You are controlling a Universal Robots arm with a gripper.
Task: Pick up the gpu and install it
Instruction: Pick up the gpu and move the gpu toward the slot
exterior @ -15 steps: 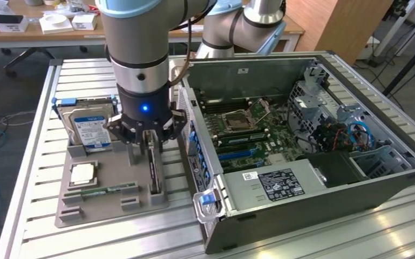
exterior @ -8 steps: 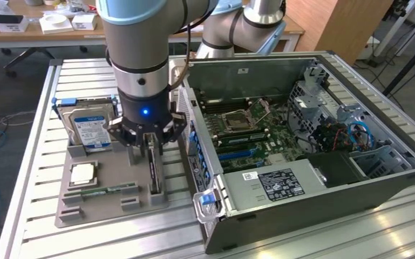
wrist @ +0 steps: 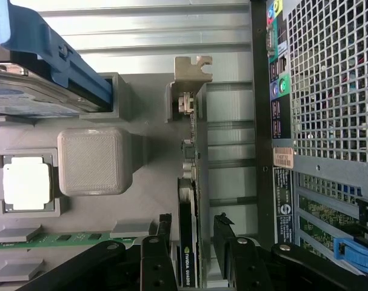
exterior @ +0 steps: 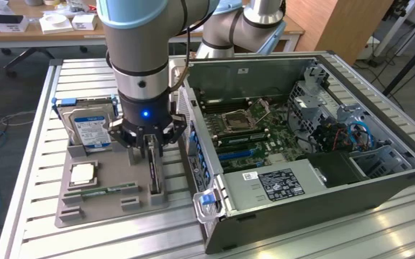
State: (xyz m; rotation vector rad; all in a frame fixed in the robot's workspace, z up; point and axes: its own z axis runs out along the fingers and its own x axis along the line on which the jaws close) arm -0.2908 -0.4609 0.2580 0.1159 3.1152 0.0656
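Note:
The gpu [exterior: 155,175] stands on edge in a slot of the grey holder tray [exterior: 74,216], a thin black card with a pale metal bracket [wrist: 193,68] at its far end. My gripper [exterior: 151,148] hangs straight above it, just left of the computer case in the exterior view. In the wrist view the gpu [wrist: 187,254] runs edge-on between the two black fingers, and my gripper [wrist: 193,223] is open around it. One finger [wrist: 164,236] is close to the card's side. The other finger [wrist: 223,236] stands off with a visible gap.
The same tray holds a silver hard drive [exterior: 88,129] in a blue frame, a CPU [exterior: 83,172] and a green memory stick [exterior: 106,190]. The open computer case [exterior: 380,178] lies at the exterior view's right, motherboard [exterior: 254,135] exposed. Its rear grille [wrist: 335,79] runs close beside the card.

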